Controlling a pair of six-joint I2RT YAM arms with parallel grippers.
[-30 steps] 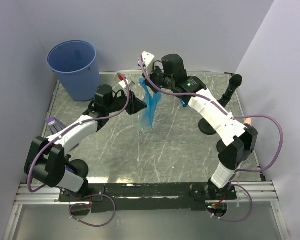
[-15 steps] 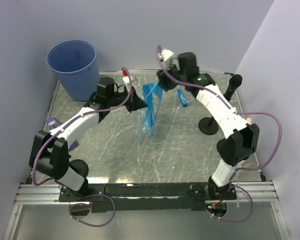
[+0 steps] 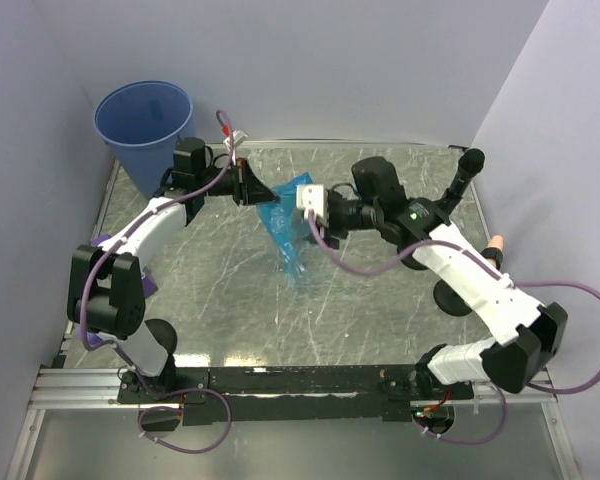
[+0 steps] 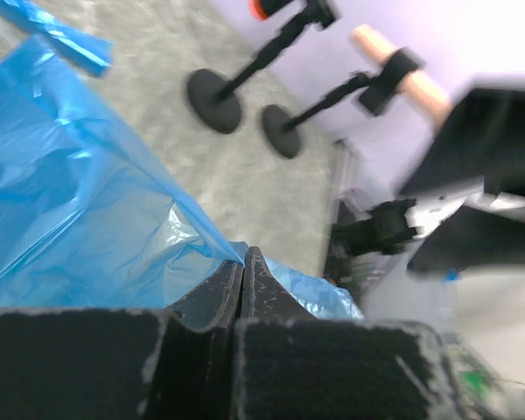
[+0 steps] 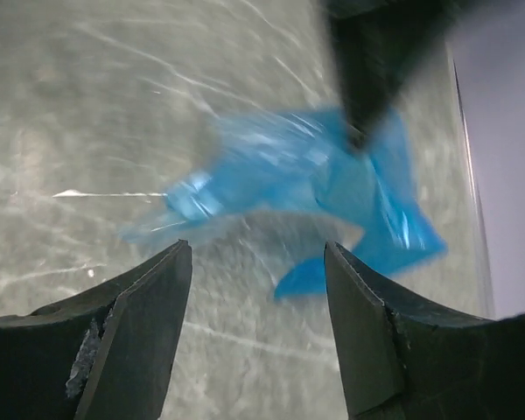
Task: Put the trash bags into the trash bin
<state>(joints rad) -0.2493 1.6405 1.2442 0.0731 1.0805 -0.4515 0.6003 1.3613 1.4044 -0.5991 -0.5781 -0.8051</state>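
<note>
The left gripper (image 4: 243, 259) pinches the blue trash bag (image 3: 283, 222) by its upper edge, jaws closed tight on the film. The bag hangs from it over the middle of the table (image 3: 220, 300) — well apart from the trash bin (image 3: 150, 150) in the far left corner. The right gripper (image 5: 258, 254) stands just beside the bag, jaws wide and empty.
</note>
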